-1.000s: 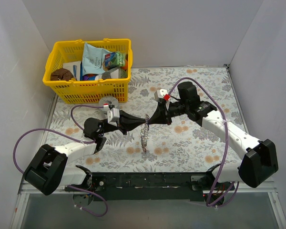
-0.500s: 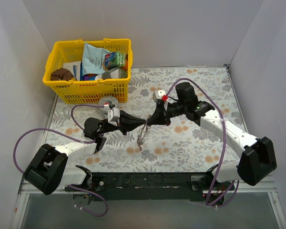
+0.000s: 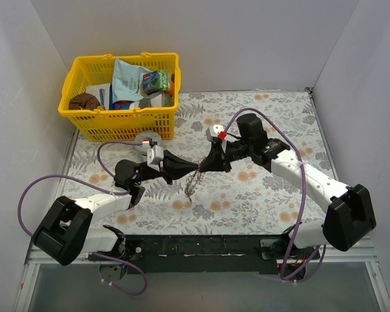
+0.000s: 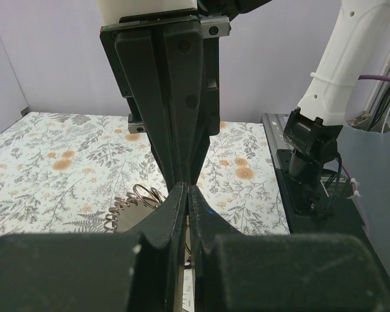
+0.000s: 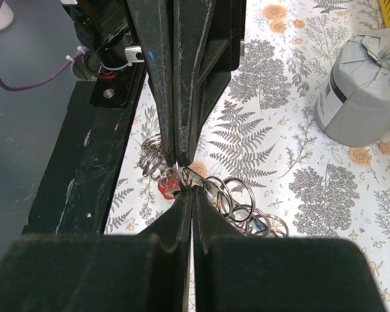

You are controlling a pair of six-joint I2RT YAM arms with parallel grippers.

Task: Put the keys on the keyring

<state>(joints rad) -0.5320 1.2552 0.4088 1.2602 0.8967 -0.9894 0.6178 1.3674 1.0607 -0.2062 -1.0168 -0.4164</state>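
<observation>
My left gripper (image 3: 195,168) and right gripper (image 3: 203,166) meet tip to tip above the middle of the table. Both are shut on the same bunch of metal. The keyring (image 3: 193,185) hangs below them as a silvery, serrated strip. In the right wrist view my right gripper (image 5: 185,193) pinches the bunch just under the left gripper (image 5: 179,162). A red key head (image 5: 167,188) sits beside the tips, with several small split rings (image 5: 237,198) and a blue key head (image 5: 258,225) to the right. In the left wrist view my left gripper (image 4: 185,190) is shut, with the flat keyring (image 4: 131,218) to its left.
A yellow basket (image 3: 120,125) full of packets stands at the back left. A grey cylindrical tin (image 5: 363,88) stands on the flowered cloth near it, also visible in the top view (image 3: 146,138). The black base rail (image 3: 201,246) runs along the near edge.
The right gripper has pushed slightly left. The hanging keyring's lower end has swung left and risen a little. Both grippers stay shut.
</observation>
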